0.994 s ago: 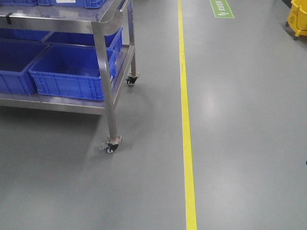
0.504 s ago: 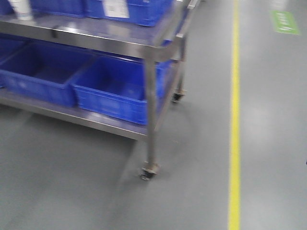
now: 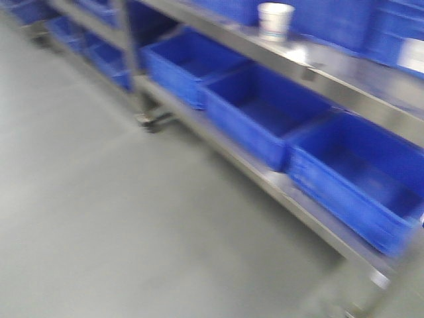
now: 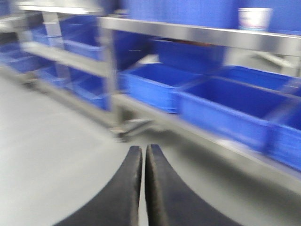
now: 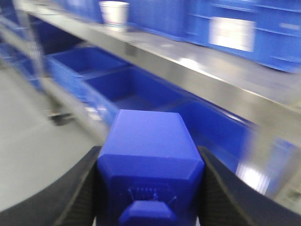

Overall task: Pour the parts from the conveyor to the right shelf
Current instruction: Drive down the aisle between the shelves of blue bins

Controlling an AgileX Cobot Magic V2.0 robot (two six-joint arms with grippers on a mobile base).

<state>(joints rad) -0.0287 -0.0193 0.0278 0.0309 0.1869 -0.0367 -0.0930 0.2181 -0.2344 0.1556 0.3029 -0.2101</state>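
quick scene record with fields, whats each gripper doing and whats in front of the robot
left gripper: shut, holding nothing
right gripper: shut on blue part
ahead: steel shelf, two tiers in view
lower tier: open blue bins in a row, no contents seen
upper tier: white cup, more blue bins behind it
conveyor: not in view
image quality: motion-blurred in all views

A factory or warehouse hall: long stainless-steel shelf racks (image 3: 344,83) on castors (image 3: 149,120), rows of deep blue plastic bins (image 3: 265,109), and a smooth grey floor (image 3: 99,218).
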